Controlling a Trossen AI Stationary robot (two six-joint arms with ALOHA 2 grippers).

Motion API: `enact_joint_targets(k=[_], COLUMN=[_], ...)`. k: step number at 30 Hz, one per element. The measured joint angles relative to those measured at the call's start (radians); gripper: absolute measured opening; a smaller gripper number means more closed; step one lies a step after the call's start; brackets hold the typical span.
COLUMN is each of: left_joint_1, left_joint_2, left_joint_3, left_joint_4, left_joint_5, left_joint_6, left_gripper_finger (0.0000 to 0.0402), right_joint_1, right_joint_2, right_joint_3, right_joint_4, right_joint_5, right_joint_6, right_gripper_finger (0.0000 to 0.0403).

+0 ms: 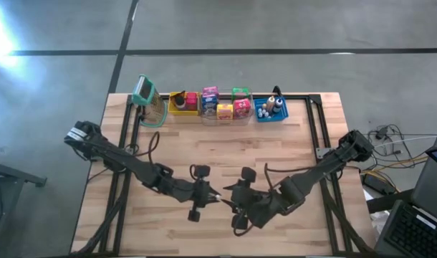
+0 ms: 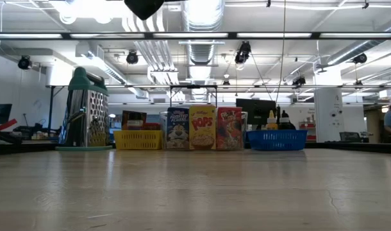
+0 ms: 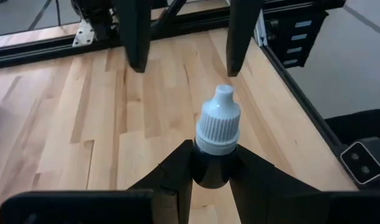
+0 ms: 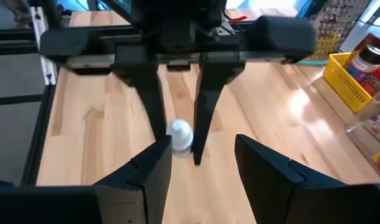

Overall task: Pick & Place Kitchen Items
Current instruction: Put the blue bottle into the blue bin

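Mostly done, by the look of it: yellow bin (image 1: 180, 102), clear bin (image 1: 224, 104) and blue bin (image 1: 271, 110) along the table's far edge already loaded with small boxes and bottles. Left to place: one small bottle (image 3: 217, 140), dark-bodied with a ribbed white cap, clamped in the left gripper (image 3: 213, 167) above mid-table. Facing it, right gripper (image 4: 202, 154) parted, empty, apparently a handover.

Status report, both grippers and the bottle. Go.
Left gripper shut on small dark bottle with white cap, mid-table. Right gripper open, facing it, fingers not on the bottle. Bins at table's far edge; nothing between the grippers but the bottle.
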Motion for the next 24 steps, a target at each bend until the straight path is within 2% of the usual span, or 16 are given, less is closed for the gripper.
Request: enact_joint_targets(k=[11,24], left_joint_1=[0.002,0.005], left_joint_2=[0.000,0.001], left_joint_3=[0.006,0.016], left_joint_4=[0.014,0.071], left_joint_5=[-0.004,-0.024], left_joint_6=[-0.019,0.034], left_gripper_finger=[0.0094,0.0094], right_joint_1=[-0.020,-0.032], right_joint_2=[0.001,0.001], right_joint_3=[0.000,0.000], right_joint_4=[0.053,0.060], right_joint_5=[-0.021,-0.029], right_joint_6=[-0.031,-0.053], right_gripper_finger=[0.0186,0.0126])
